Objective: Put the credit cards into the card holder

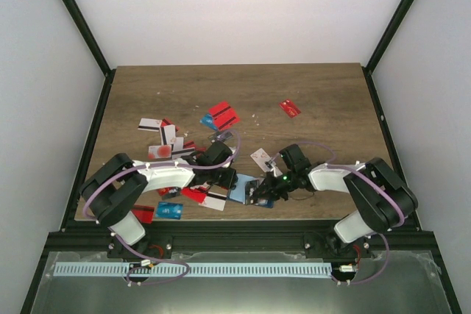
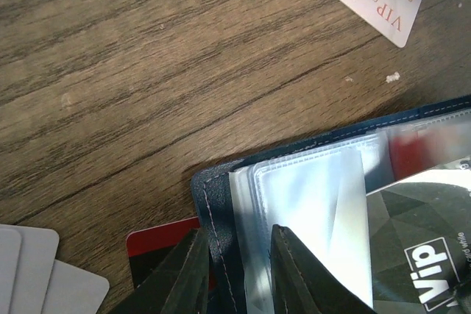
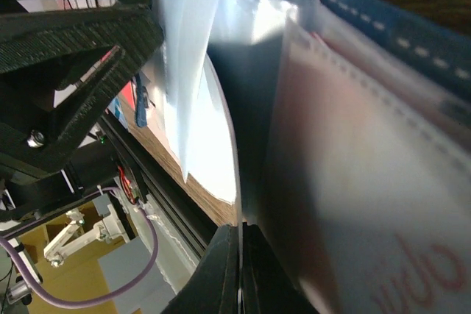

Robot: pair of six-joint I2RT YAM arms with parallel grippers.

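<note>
Wooden table (image 1: pixel 316 86): credit cards (image 1: pixel 223 116) scattered left-centre, one red card (image 1: pixel 290 108) apart; open card holder (image 1: pixel 245 187) at near edge

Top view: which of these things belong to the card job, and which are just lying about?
Part of the job: credit cards scattered about; open card holder; left end effector and right end effector, both on the holder.
Just there: wooden table; white crumbs; purple cables on the arms.

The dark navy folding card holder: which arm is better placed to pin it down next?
Left, probably: the left gripper straddles the card holder's stitched edge, while the right gripper is shut on a dark VIP card.
</note>
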